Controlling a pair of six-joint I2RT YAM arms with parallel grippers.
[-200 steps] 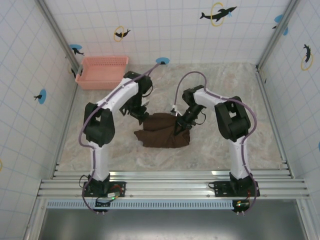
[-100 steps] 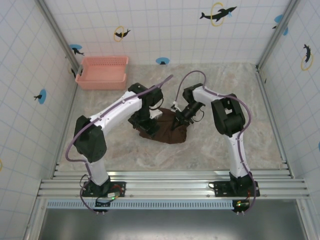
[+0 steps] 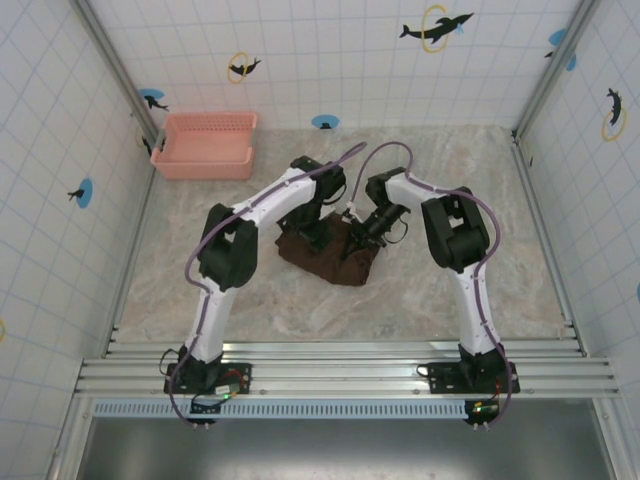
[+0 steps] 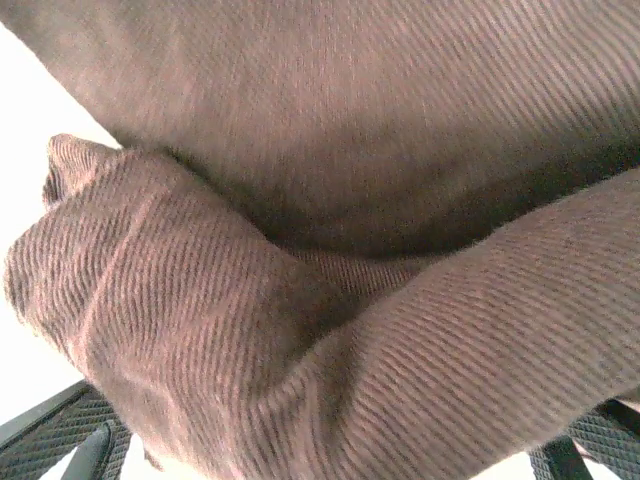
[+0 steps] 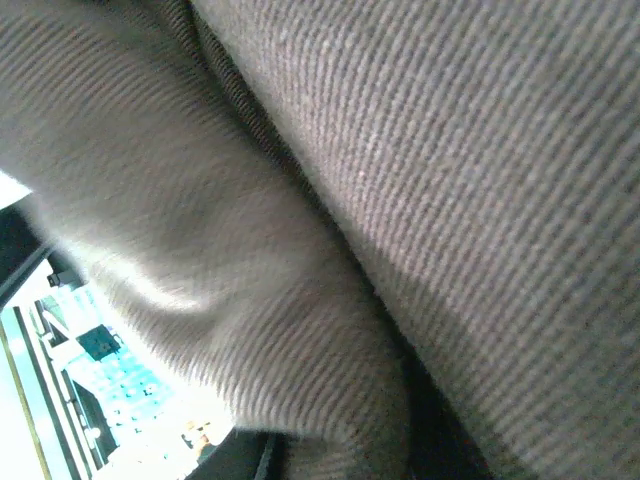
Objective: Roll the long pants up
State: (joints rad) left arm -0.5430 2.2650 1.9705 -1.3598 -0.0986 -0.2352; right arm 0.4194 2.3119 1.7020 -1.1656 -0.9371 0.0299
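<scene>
Two grippers were at the long pants [image 3: 332, 264] | left gripper [image 3: 318, 236]: jaws spread wide over the folds | right gripper [image 3: 352, 245]: pinched the cloth.

A pink plastic basket [image 3: 207, 143] sits on the marbled worktop [image 3: 440, 290], well apart from the left fingers [image 4: 50, 445], off to their left and farther back, by the rear corner; white tiled walls [image 3: 330, 60] with dolphin stickers [image 3: 436, 27] rise beyond the fingers; aluminium rails [image 3: 340, 370] run along the near edge, well behind them.
</scene>
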